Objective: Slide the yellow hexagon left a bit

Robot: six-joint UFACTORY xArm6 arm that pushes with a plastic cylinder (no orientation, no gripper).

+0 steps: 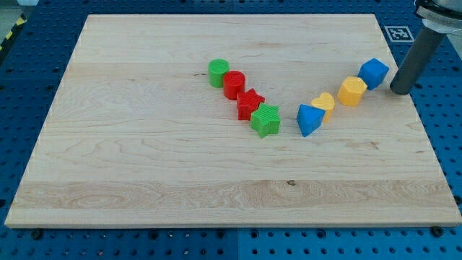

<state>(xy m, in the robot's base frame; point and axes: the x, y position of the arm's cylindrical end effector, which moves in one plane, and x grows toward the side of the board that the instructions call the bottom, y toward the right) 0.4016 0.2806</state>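
Observation:
The yellow hexagon (pixel 352 91) lies on the wooden board (pixel 144 180) at the view's right. A blue block (pixel 374 73) touches it on its upper right. A yellow heart (pixel 323 102) lies just to its lower left, and a blue triangular block (pixel 310 120) lies beyond that. My tip (pixel 401 90) is at the board's right edge, right of the blue block and apart from the yellow hexagon.
A green cylinder (pixel 219 73), a red cylinder (pixel 234 84), a red star (pixel 250 104) and a green star (pixel 266 120) form a diagonal row near the board's middle. A blue pegboard table (pixel 29 87) surrounds the board. A marker tag (pixel 398 33) sits at the top right.

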